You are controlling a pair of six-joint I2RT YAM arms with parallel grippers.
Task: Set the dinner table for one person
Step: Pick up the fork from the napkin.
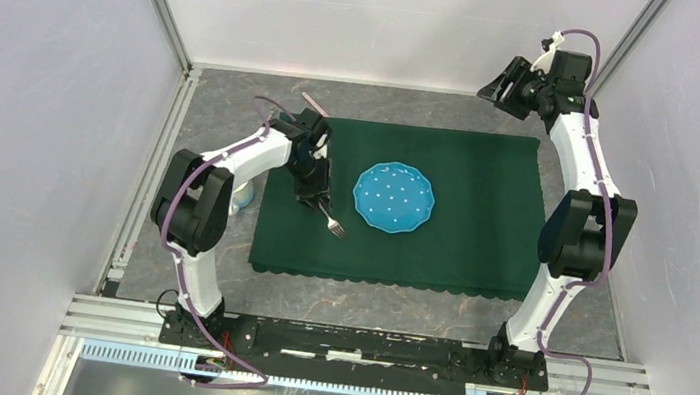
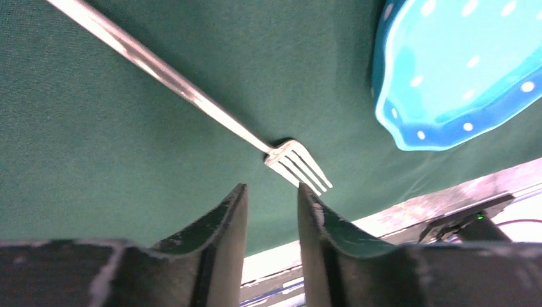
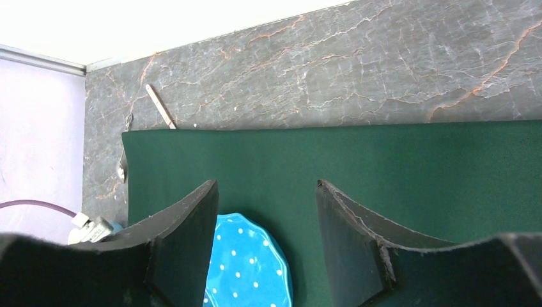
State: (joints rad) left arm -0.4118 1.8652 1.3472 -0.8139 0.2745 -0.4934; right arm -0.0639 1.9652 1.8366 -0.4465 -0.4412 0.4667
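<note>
A dark green scallop-edged cloth [image 1: 485, 214] lies on the dinner table [image 1: 224, 122], a grey stone-look surface. On the cloth's middle sits a blue white-dotted plate [image 1: 393, 198]. A silver fork [image 1: 331, 223] lies flat on the cloth just left of the plate, tines toward the near edge. My left gripper [image 1: 318, 202] hovers over the fork's handle near the tines. In the left wrist view the fork [image 2: 185, 87] lies beyond the tips of the left gripper [image 2: 270, 192], whose jaws stand narrowly open and empty. My right gripper [image 1: 492, 90] is raised at the back right, and its wrist view shows it [image 3: 267, 188] open and empty.
A thin pale stick-like utensil [image 1: 315, 103] lies on the stone by the cloth's back left corner, also seen as the utensil [image 3: 160, 105]. A pale blue cup [image 1: 244, 195] stands left of the cloth, half hidden by the left arm. Enclosure walls surround the table.
</note>
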